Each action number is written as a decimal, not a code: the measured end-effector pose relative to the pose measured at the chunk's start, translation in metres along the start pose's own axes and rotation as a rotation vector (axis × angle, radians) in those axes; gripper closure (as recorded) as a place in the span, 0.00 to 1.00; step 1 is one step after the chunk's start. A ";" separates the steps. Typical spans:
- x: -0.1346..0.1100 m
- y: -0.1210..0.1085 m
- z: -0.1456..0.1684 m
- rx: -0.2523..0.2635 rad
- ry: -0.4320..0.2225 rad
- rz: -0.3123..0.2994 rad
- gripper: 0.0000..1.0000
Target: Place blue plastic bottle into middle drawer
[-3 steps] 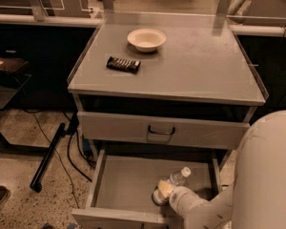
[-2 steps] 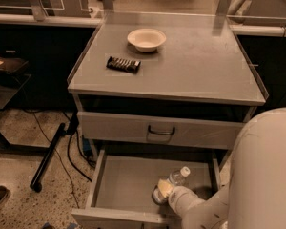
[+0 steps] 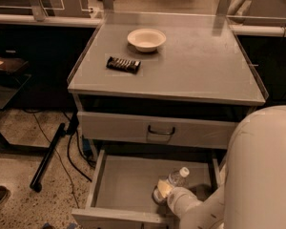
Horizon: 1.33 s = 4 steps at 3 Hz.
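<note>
Where the middle drawer (image 3: 115,182) stands pulled out under the shut drawer front (image 3: 114,127), the blue plastic bottle (image 3: 175,178) leans near its right wall, white cap uppermost, label unreadable. The gripper (image 3: 168,194) holds the bottle's lower end. Grey floor shows leftward to the side wall.

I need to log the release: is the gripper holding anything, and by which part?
Yes, the bottle, by its lower body. The gripper sits in the middle drawer holding the lower body of the blue plastic bottle, its capped end free.
</note>
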<state>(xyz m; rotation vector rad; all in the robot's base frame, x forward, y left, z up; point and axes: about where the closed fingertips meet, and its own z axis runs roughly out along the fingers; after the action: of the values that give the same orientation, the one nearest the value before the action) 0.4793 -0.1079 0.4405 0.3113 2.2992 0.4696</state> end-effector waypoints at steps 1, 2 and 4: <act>0.001 0.002 0.009 0.004 -0.003 -0.016 1.00; 0.002 0.002 0.016 0.007 -0.003 -0.031 1.00; 0.008 0.001 0.024 0.017 -0.009 -0.047 1.00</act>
<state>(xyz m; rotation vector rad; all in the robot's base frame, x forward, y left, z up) 0.4913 -0.0987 0.4207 0.2662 2.2974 0.4245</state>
